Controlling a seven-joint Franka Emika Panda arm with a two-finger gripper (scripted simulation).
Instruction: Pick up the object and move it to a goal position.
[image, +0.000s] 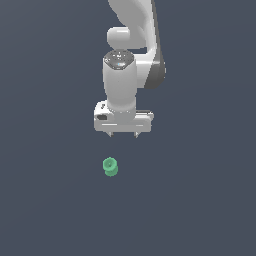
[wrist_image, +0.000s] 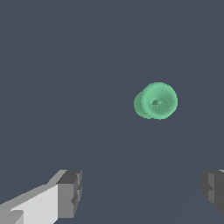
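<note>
- Green spool (image: 110, 167): you find it loose on the dark floor (image: 45, 210), apart from the arm and in no grip, so the pick-up is not yet made.
- Gripper (image: 123, 134): you hold it pointing straight down, jaws wide and empty, the spool offset from their line.
- Goal position: no marker shows; possibly out of view.

My gripper (image: 123, 134) is smooth white plastic with a soft sheen; its fingertips (wrist_image: 70, 192) are matt grey pads. The green spool (image: 110, 167) looks matt and smooth. The worktop (image: 200, 210) is flat, matt slate-blue.
</note>
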